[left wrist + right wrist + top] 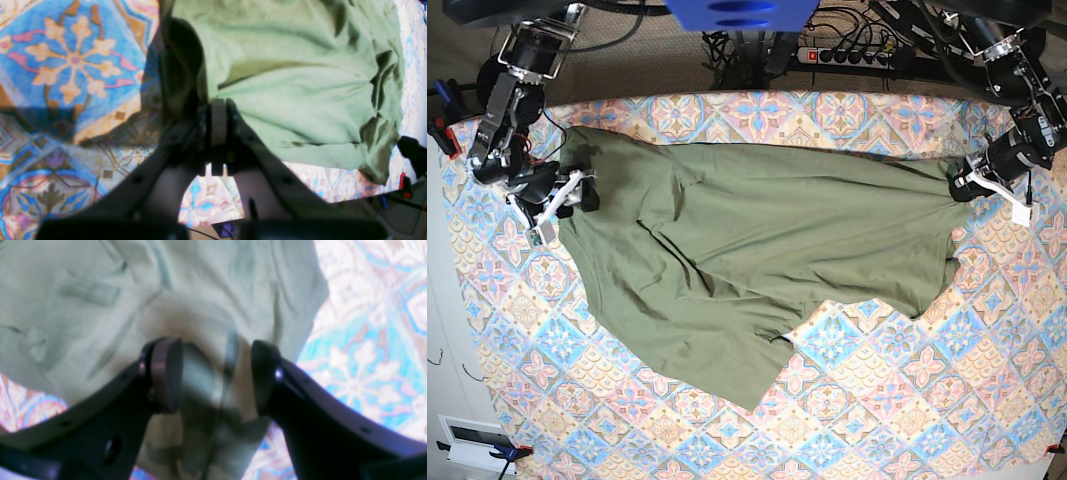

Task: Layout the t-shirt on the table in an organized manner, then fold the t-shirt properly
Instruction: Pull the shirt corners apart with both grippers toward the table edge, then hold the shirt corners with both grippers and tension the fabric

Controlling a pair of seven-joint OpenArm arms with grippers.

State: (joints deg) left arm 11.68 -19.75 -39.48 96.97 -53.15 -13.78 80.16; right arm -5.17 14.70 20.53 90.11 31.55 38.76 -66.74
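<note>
The olive-green t-shirt [757,240] lies spread and wrinkled across the patterned table [907,400], stretched sideways between both arms. My left gripper [967,185] is at the shirt's right end, where the cloth pulls to a point. In the left wrist view this gripper [218,113] is shut, pinching the edge of the t-shirt [293,66]. My right gripper [577,190] is at the shirt's left edge. In the right wrist view it [215,373] stands open, with loose t-shirt [100,290] cloth lying between its pads [166,373] but not gripped.
A power strip [847,55] and cables lie behind the table's far edge. Bare tablecloth [627,420] extends in front of the shirt. A white box [472,435] sits off the table's front left corner. A red clamp [442,130] grips the left edge.
</note>
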